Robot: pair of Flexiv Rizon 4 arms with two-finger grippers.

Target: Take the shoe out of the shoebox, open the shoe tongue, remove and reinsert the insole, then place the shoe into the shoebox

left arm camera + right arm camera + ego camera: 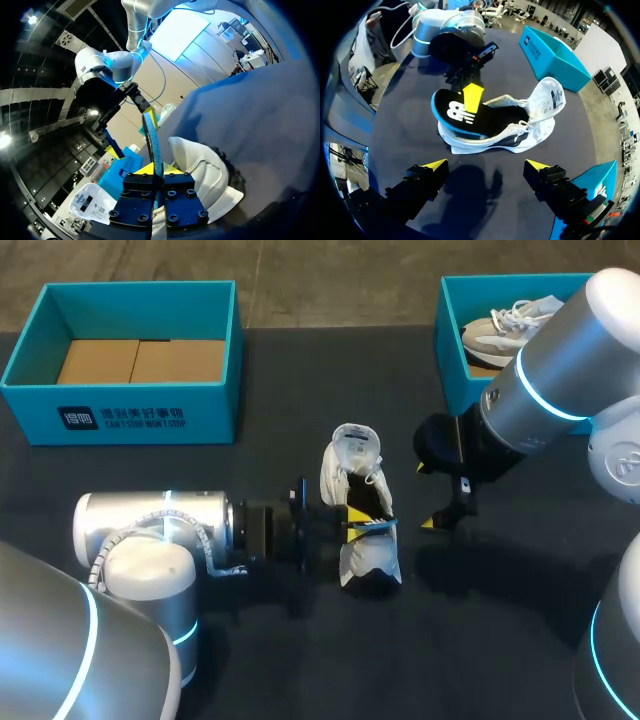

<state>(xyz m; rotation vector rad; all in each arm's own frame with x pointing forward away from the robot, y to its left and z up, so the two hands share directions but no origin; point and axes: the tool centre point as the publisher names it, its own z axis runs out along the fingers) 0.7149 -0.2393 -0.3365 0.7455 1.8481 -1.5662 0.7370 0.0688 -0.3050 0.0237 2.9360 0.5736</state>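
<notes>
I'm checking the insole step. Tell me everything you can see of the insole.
The black insole with a blue rim is thin and flat, with a white mark printed on its top face. It is partly inside the white sneaker. One end juts up out of the shoe, and the other seems to run into the shoe's opening. The left end effector pinches it from above and below near the jutting end. Nothing else touches it.
</notes>
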